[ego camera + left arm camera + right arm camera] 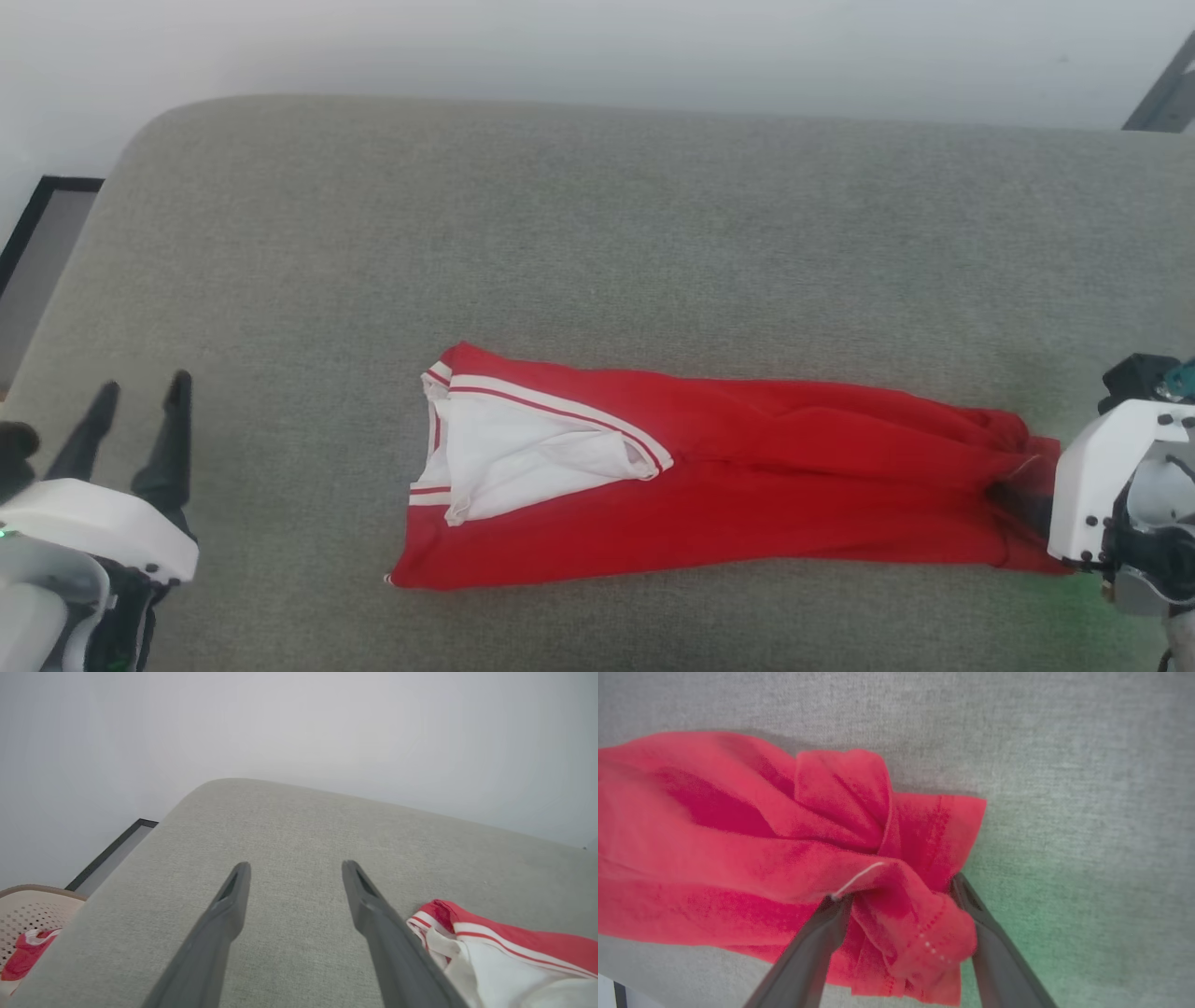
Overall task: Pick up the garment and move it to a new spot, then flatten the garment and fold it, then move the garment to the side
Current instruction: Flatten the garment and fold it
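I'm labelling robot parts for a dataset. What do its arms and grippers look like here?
The left gripper and right gripper each have two long, dark grey fingers tapering to slim tips. Behind them sit glossy white wrist housings; the right housing carries small black screws, with black and teal parts above. A tiny green light glows by the left housing.

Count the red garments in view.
2. One shirt lies stretched across the grey table, its hem bunched between the open fingers of the right gripper. Another red-and-white piece lies in the basket beside the table; more may be hidden under it.
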You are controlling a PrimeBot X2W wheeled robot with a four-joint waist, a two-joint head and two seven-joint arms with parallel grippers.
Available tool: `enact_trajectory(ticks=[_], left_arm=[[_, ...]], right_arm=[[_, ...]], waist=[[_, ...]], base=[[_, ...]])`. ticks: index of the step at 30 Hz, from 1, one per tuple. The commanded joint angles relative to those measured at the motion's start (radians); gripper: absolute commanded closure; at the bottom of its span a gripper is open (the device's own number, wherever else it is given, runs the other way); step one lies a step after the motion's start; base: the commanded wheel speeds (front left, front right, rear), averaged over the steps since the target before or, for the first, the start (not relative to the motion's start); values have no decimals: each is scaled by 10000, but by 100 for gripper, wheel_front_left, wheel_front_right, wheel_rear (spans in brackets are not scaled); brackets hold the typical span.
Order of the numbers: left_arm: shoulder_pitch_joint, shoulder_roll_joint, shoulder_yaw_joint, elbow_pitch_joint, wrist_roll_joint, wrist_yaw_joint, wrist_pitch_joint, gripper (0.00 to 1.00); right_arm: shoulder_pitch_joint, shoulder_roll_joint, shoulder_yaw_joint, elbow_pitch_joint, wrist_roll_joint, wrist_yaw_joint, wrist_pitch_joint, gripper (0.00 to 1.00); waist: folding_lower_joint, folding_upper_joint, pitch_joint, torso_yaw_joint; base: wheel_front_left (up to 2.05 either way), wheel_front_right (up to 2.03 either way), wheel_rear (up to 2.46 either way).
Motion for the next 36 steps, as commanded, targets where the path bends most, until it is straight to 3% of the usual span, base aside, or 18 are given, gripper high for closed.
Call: enact_trajectory(ticks=[1,6,7,8,9,23,30,36], left_arm=[[279,-375,672,-22,519,-175,-76,0],[824,-1101,1588,120,1314,-652,-62,0],[893,-1233,1818,171,1531,-757,-63,0],[954,-1416,2050,208,1752,-883,-63,0],[1079,-1631,2277,283,1878,-1016,-64,0],[1798,-3989,5287,752,4572,-2774,-65,0],[1900,-4826,6084,908,5346,-3142,-67,0],[1944,-5137,5993,715,5528,-3187,-67,0]], right_arm=[[-194,18,185,303,123,3,-170,0],[-383,76,627,839,345,4,-276,0],[-420,97,752,952,437,4,-311,47],[-462,107,853,1038,517,6,-328,69],[-484,87,996,1087,619,6,-382,100],[-673,-449,1555,1155,2154,4,-1086,100],[-670,-1075,1331,1070,2476,3,-1399,100],[-585,-1672,773,1202,2384,1,-1534,100]], waist=[[0,-1,83,136],[0,-1,141,307],[0,-1,150,345],[0,-1,164,379],[0,-1,173,427],[0,-1,169,600],[0,-1,125,485],[0,-1,62,347]], base=[[0,0,0],[0,0,0],[0,0,0],[0,0,0],[0,0,0],[0,0,0],[0,0,0],[0,0,0]])
